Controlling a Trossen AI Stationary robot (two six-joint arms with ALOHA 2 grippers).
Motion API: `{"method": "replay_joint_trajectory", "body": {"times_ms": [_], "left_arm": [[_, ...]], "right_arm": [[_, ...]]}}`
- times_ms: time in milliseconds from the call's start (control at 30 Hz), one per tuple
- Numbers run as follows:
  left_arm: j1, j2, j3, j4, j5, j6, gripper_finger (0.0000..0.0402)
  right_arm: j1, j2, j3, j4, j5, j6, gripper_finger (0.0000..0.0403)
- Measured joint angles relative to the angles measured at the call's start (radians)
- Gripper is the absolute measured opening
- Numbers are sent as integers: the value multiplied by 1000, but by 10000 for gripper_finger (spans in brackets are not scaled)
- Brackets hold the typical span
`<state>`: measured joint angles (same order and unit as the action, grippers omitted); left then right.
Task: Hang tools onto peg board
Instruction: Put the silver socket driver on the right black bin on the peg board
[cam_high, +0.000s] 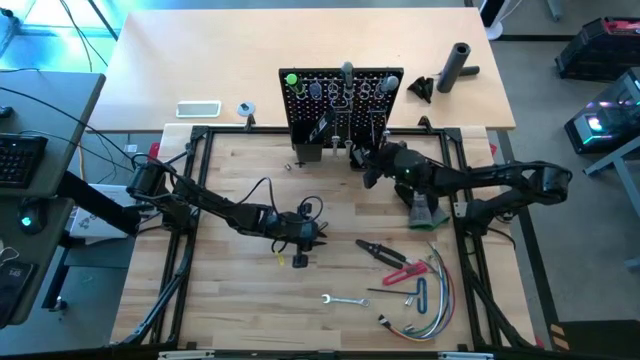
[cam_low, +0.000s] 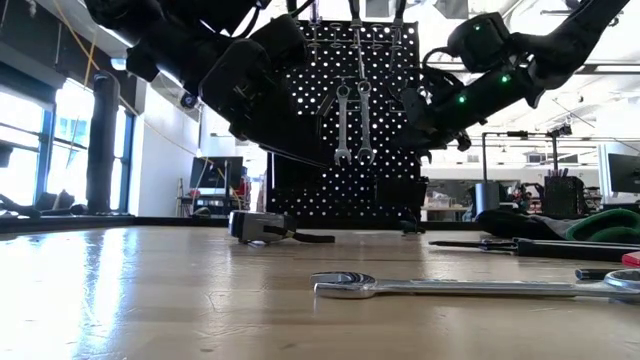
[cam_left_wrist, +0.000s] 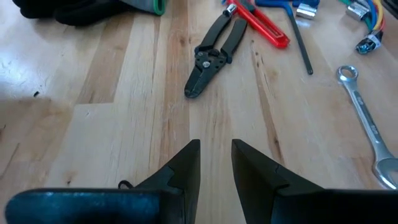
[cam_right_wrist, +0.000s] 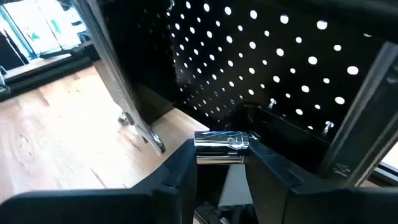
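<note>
The black peg board (cam_high: 340, 100) stands upright at the table's far middle, with two silver wrenches (cam_low: 353, 120) hanging on it. My right gripper (cam_high: 363, 166) is just in front of the board's base, shut on a short silver socket (cam_right_wrist: 221, 141). My left gripper (cam_left_wrist: 216, 146) hovers open over the middle of the table (cam_high: 318, 236) with nothing between its fingers. On the wood at the near right lie black pliers (cam_left_wrist: 211, 56), a red-handled tool (cam_left_wrist: 264, 26), a silver wrench (cam_high: 345, 300) and hex keys (cam_high: 415, 293). A small grey and black object (cam_high: 299, 260) lies below my left gripper. My right gripper pinches the silver socket between its two fingers (cam_right_wrist: 186, 155), at their free ends. The socket lies crosswise from one finger to the other. The fingers point nearly level toward the left, at the peg board's lower part (cam_right_wrist: 273, 81). The socket is clear of the table.
A black and green glove (cam_high: 425, 210) lies under my right arm. A bundle of coloured wires (cam_high: 432, 312) curls at the near right corner. A black cylinder (cam_high: 457, 66) and a white flat device (cam_high: 198, 108) sit on the table behind the board.
</note>
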<state>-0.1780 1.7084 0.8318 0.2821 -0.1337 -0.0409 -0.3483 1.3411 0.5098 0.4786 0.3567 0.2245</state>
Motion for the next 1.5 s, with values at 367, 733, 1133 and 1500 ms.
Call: {"method": "replay_joint_trajectory", "body": {"times_ms": [367,733,1133,1500], "left_arm": [[0,0,0,5,0,0,85],[-7,0,0,-16,0,-7,85],[-7,0,0,-15,-1,17,85],[-10,0,0,-16,0,17,85]], "right_arm": [[-12,101,45,-22,-44,-23,103],[-12,204,226,-194,54,-69,103],[-12,201,295,-411,39,-40,103],[-12,201,295,-440,8,-23,146]]}}
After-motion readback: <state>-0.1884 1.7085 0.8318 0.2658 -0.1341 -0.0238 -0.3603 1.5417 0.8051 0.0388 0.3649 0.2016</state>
